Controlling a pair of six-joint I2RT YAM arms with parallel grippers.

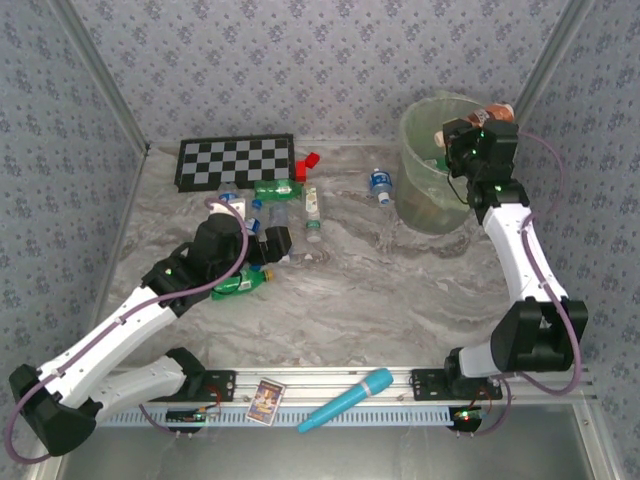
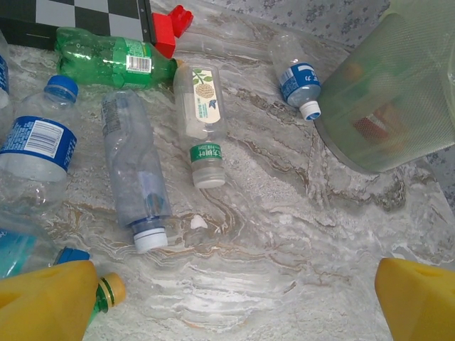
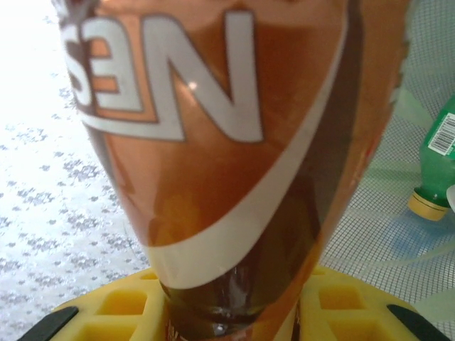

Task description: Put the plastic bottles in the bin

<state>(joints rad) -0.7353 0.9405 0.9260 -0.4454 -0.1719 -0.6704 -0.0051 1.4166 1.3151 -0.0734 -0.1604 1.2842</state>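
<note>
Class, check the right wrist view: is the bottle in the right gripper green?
No, the bottle held in the right gripper is brown-orange with white lettering.

High rear overview, close wrist views, bin shared

Enclosure closed on three sides. Back wall, left wall and right wall all carry pale grey-blue wallpaper with a small repeating floral motif. Slanting silver metal left corner post and right corner post mark where the walls meet.

Grey-white marble-patterned counter, brown-streaked veins, slight sheen. In the left wrist view the counter shows its swirling veins clearly.

Ribbed silver aluminium rail runs along the near edge. In front of it, a plain grey panel.

Light bright, even and diffuse, with soft shadows. In the right wrist view the wallpaper bleaches to white glare toward the upper left.
</note>
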